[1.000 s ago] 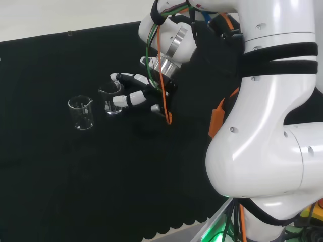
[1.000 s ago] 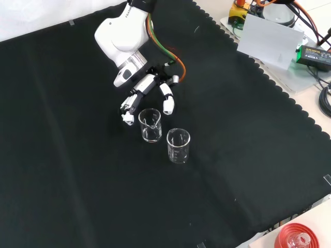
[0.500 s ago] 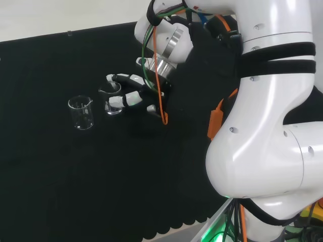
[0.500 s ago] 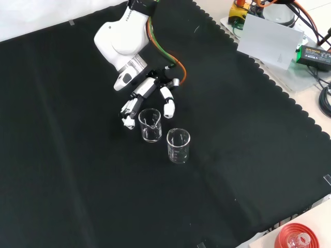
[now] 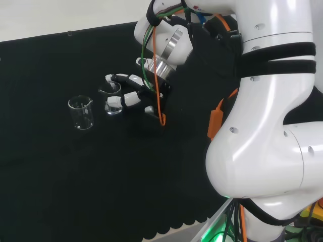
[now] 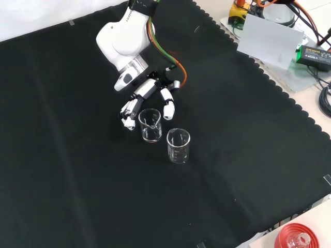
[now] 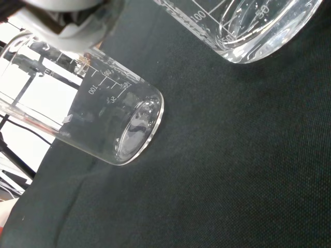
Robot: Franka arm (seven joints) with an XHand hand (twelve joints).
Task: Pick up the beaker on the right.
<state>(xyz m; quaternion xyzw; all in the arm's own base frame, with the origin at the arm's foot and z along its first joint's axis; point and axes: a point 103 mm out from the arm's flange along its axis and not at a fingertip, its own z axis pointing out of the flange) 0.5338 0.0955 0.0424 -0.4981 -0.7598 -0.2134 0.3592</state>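
Two clear glass beakers stand upright on the black cloth. In the head view one beaker (image 5: 81, 112) is at the left and the other beaker (image 5: 112, 100) stands right of it, at the tips of the black and white hand (image 5: 132, 97). In the front view the hand (image 6: 146, 90) comes down from above, and its fingers (image 6: 127, 110) and thumb reach down either side of the upper beaker (image 6: 150, 125); the lower beaker (image 6: 178, 145) stands free. The fingers are spread and only lightly bent, closed on nothing. The wrist view has both beakers close: one (image 7: 106, 124) whole, one (image 7: 258, 23) cut off.
The arm's big white links (image 5: 267, 116) take up the right of the head view. In the front view a red ribbed ring (image 6: 300, 237) sits at the lower right corner, and off the cloth's scalloped edge at the upper right lie a white box (image 6: 269, 41) and cables.
The hand has crept a little toward the nearer beaker, leftward in the head view. Both beakers stand where they were.
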